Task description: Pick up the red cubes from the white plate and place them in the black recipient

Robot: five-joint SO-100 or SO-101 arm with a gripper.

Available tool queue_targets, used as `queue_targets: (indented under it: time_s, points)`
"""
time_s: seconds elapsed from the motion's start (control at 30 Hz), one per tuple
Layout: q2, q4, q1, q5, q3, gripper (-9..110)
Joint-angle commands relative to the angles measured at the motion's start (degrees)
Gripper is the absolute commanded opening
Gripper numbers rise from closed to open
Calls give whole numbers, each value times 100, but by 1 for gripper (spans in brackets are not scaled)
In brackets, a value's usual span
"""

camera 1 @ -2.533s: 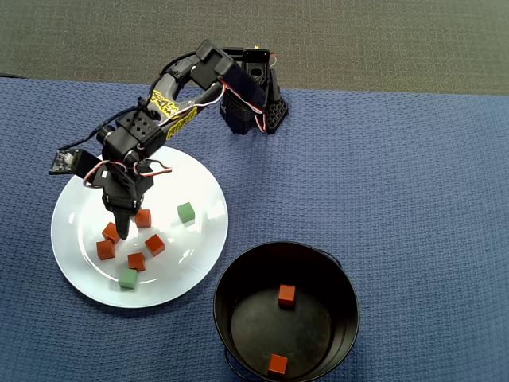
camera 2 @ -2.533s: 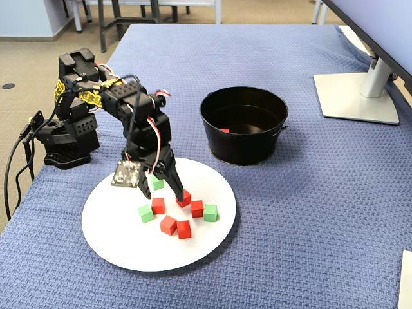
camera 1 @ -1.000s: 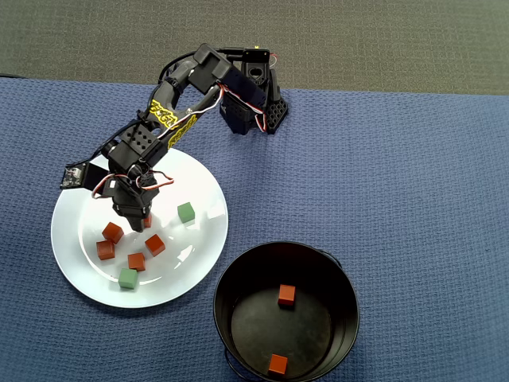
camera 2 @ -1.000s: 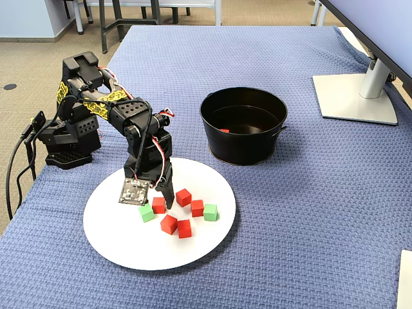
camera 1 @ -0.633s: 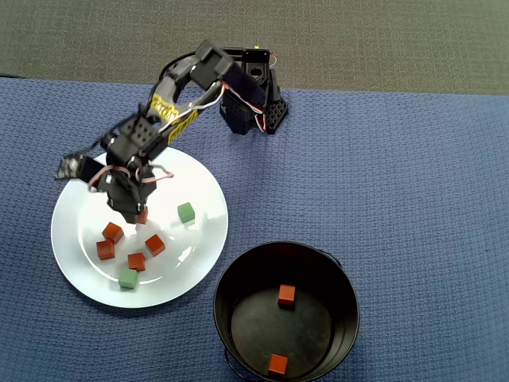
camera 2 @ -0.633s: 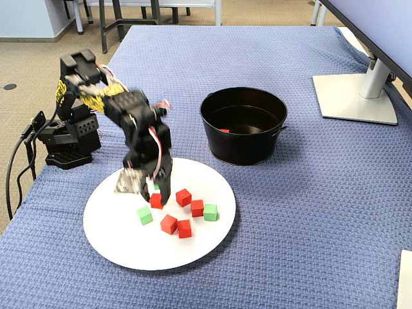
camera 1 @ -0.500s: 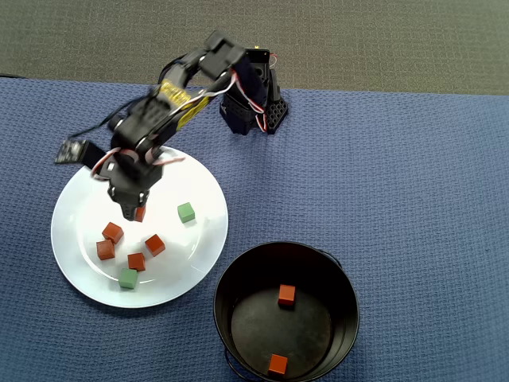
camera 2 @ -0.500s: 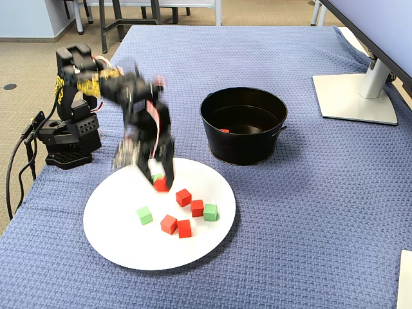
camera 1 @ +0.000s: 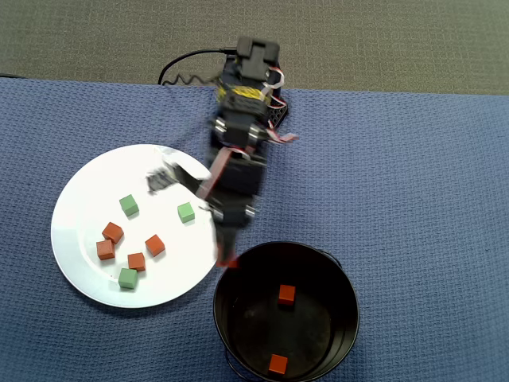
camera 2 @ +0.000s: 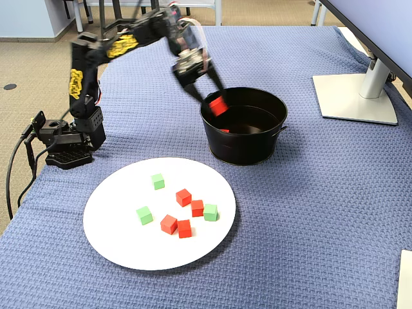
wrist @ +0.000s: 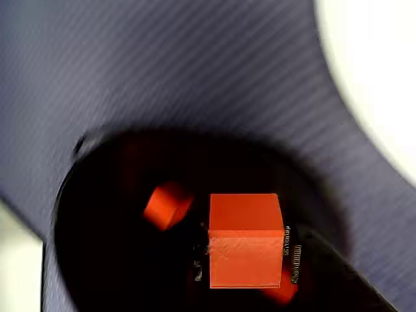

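My gripper is shut on a red cube and holds it in the air over the near-left rim of the black recipient. The wrist view shows this cube large between the jaws, with the dark pot below. Two red cubes lie on the pot's bottom. On the white plate lie several red cubes in a loose cluster. In the fixed view they sit at the middle right of the plate.
Three green cubes also lie on the plate. The arm's base stands at the table's far-left edge. A monitor stand is to the right of the pot. Blue cloth covers the table.
The gripper shut on a red cube on the plate, lifted it and swung across to the pot's rim. A green cube that the arm hid now shows.
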Motion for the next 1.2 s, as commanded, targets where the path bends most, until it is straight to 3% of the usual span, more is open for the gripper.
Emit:
queue_targets:
  time_s: [0.0,0.03,0.1,0.17,0.43,0.63,0.73,1.17]
  points:
    - [-896,237,-861,413,-2013,0]
    - [-1213,387,-1002,483,-2496,1]
    - [-1934,844,-1266,387,-3542,26]
    - [-2162,1107,-1327,422,-3973,33]
    - [88,202,-167,-88,-765,28]
    - [554,-44,782,-580,896,28]
    - [483,255,1178,-888,1266,28]
    - [352,712,2268,-4008,1679,24]
